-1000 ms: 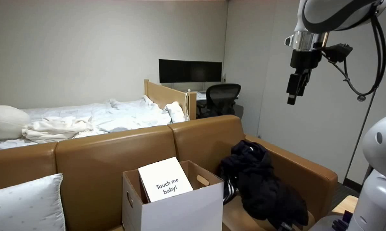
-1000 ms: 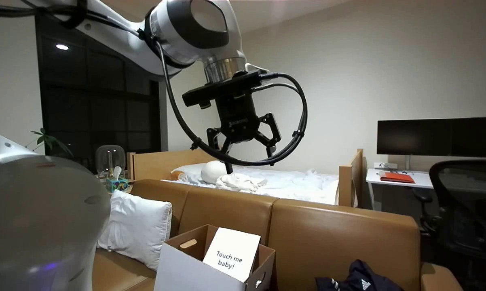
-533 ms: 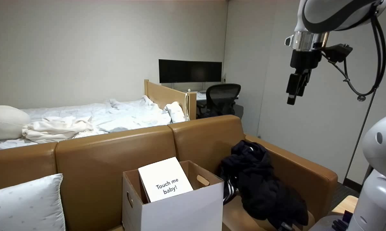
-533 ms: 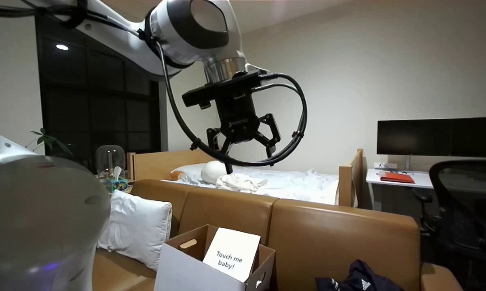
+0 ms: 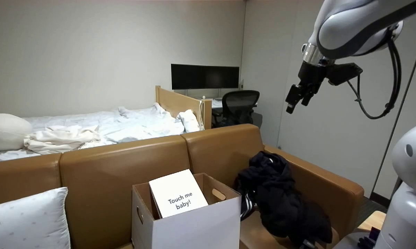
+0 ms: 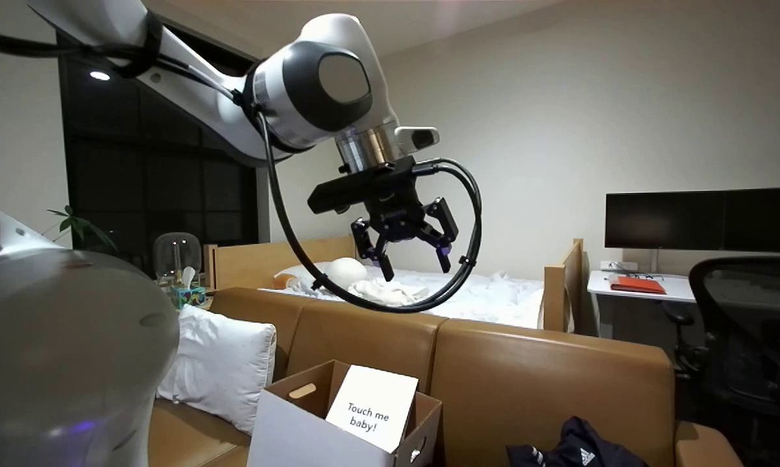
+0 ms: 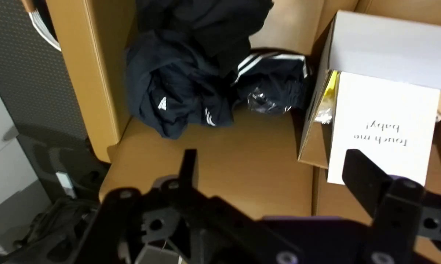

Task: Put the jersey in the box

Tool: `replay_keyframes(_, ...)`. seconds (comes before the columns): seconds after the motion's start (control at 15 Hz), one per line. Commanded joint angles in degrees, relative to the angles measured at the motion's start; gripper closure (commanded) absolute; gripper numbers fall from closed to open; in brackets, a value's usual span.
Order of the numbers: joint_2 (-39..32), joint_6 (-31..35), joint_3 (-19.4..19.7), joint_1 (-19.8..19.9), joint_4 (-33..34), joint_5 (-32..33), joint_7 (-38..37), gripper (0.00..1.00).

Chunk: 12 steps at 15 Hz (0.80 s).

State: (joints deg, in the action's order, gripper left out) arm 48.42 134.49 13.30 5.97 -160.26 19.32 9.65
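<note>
In an exterior view, furthest left, leans one white pillow, satiny and dotted. On the smooth brown couch stands one squarish cardboard box, white outside and brown inside — one flat, lettered white card tilts in it. Beside the box, on the couch, the jersey lies in a rumpled heap of soft, dark fabric. Rightmost, higher up, hangs one hard black gripper — released, two jaws wide apart.

A homelike room — bed, sofa, cushion.
</note>
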Motion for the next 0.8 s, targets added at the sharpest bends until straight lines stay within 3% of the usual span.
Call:
replay_keyframes(0.0,-9.9,15.8,3.7,-1.0,0.0,8.9,-8.6,0.0)
replay_keyframes(0.13,-16.0,25.0,4.2,1.0,0.2,15.9,-14.7,0.0)
replay_keyframes(0.27,-24.7,33.5,0.7,6.9,1.5,23.4,-20.9,0.0)
replay_keyframes(0.47,-35.3,30.6,-7.3,17.5,7.2,37.9,-34.8,0.0)
replay_keyframes(0.53,-27.5,29.9,-2.7,11.8,2.8,31.7,-27.9,0.0)
replay_keyframes(0.6,-30.7,29.9,-4.8,14.6,4.1,34.8,-31.2,0.0)
replay_keyframes(0.73,-34.7,30.0,-6.2,16.4,6.3,35.8,-32.7,0.0)
